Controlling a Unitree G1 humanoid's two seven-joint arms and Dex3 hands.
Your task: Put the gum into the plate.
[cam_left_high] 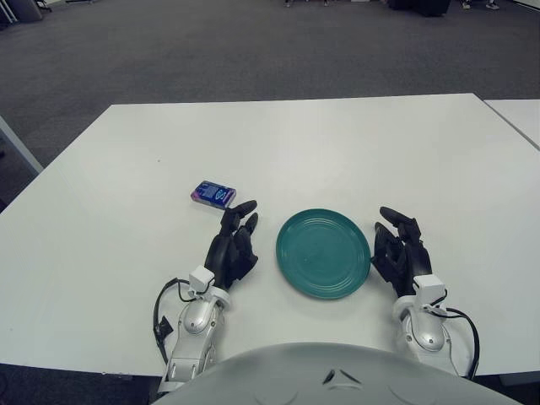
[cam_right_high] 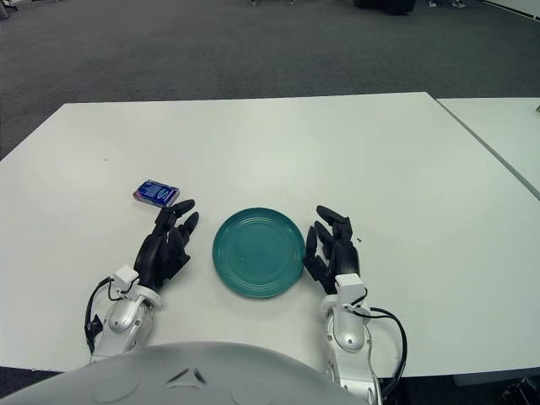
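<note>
**A:** What is on the white tabletop [cam_left_high: 354, 143], and where is the gum?

**B:** The gum [cam_left_high: 213, 194] is a small blue pack lying flat, left of centre. A round teal plate [cam_left_high: 323, 252] sits to its right and nearer the robot, apart from it. The plate has nothing in it.

**A:** And the hands?

**B:** The left hand [cam_left_high: 234, 247] shows just left of the plate, fingers loosely spread and holding nothing; its fingertips [cam_left_high: 245, 207] point right, away from the gum, and sit just short of it. The right hand [cam_left_high: 400, 251] shows just right of the plate, fingers relaxed, also holding nothing.

**A:** How should the pickup go?

**B:** I judge the left hand is the one to use. It should reach forward a little, close across the pack's narrow sides, lift clear of the plate's rim, then carry it right and release over the middle.

**A:** Anything unclear?

**B:** The pack's label cannot be read. The palms face each other across the plate. The robot's grey body hides the near table edge.
</note>
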